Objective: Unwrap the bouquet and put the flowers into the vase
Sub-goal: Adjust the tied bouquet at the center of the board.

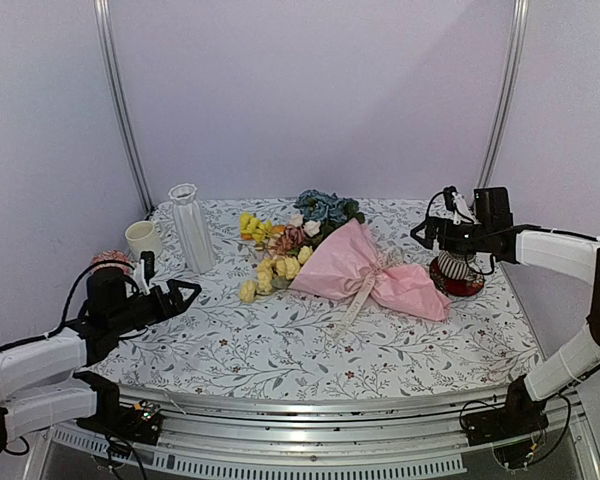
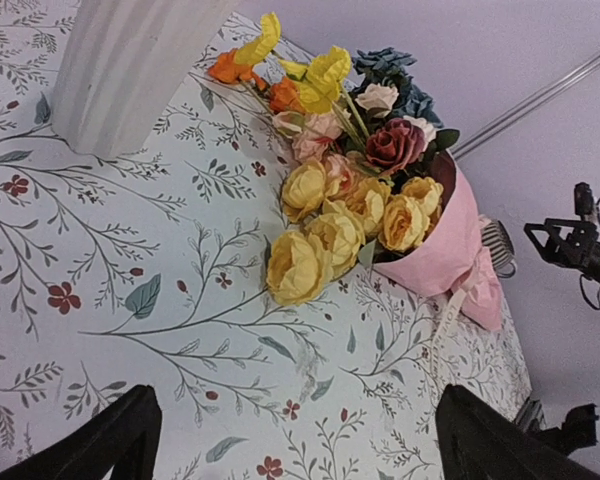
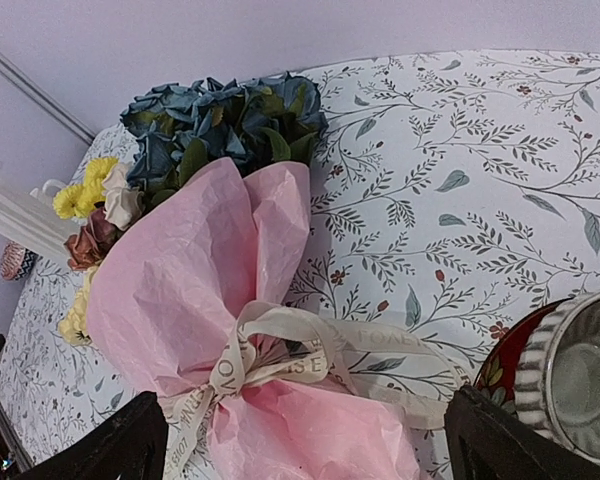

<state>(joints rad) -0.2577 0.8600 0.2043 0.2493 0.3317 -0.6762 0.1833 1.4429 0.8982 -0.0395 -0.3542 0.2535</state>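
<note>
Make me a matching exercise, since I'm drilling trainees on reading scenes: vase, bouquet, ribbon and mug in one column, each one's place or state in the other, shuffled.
Things
1. vase
2. bouquet
3. ribbon
4. mug

Place or state
A. tied round the pink paper
B. cream, just left of the vase
C. standing upright, no flowers in it
D. lying on its side, blooms toward the vase

Pairs: 1-C, 2-D, 3-A, 4-B
</note>
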